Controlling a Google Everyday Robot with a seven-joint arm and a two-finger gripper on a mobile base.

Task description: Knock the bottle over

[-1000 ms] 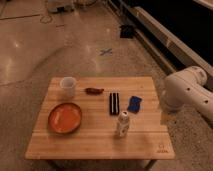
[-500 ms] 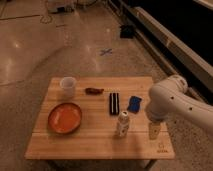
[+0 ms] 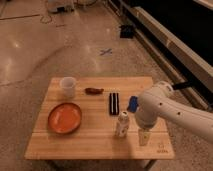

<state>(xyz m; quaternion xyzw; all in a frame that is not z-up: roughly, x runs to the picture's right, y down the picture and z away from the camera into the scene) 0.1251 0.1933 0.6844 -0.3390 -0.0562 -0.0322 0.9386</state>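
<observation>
White bottle (image 3: 122,124) upright, end effector (image 3: 144,137) just beside.

The bottle (image 3: 121,124) is small, white and plastic, with a rounded body, a cap that carries a dark mark on top, and a faint coloured label around its middle. It stands upright on the wooden table (image 3: 90,142), toward the front edge and right of the middle, resting on its base with the cap uppermost. The gripper (image 3: 144,136) hangs just beside it on the right, low over the tabletop at about the level of the bottle's lower half; a narrow gap seems to separate the two.
</observation>
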